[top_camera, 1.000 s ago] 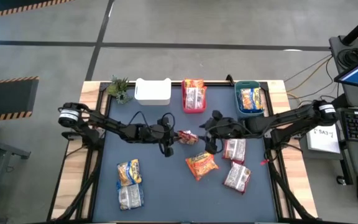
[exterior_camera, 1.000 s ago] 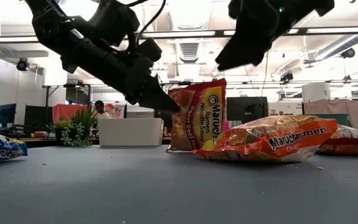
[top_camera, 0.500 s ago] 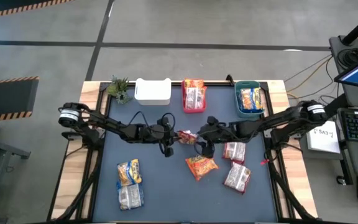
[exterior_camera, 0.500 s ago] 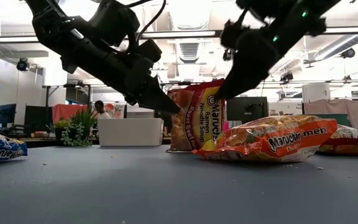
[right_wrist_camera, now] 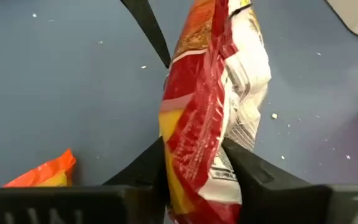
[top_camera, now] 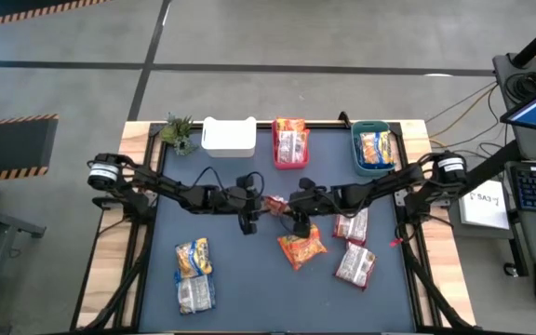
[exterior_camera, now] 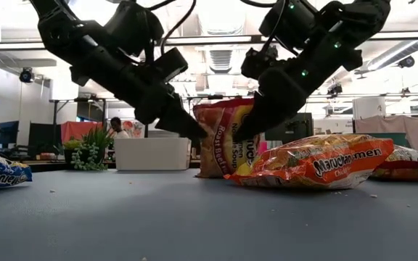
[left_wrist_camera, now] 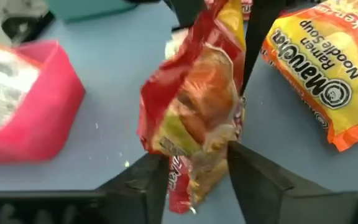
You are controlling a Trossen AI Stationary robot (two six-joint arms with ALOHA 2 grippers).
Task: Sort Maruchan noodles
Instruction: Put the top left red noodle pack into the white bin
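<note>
2 grippers meet at frame centre | red ramen packet (top_camera: pixel 277 204) upright between them | right gripper (top_camera: pixel 295 207) clamped on packet's right edge | left gripper (top_camera: pixel 253 207) jaws parted around its left edge | orange packet (top_camera: pixel 301 247) lies flat just below.

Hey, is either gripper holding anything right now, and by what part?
The right gripper pinches the red and yellow noodle packet by one end edge. The left gripper straddles the opposite end, fingers apart.
</note>
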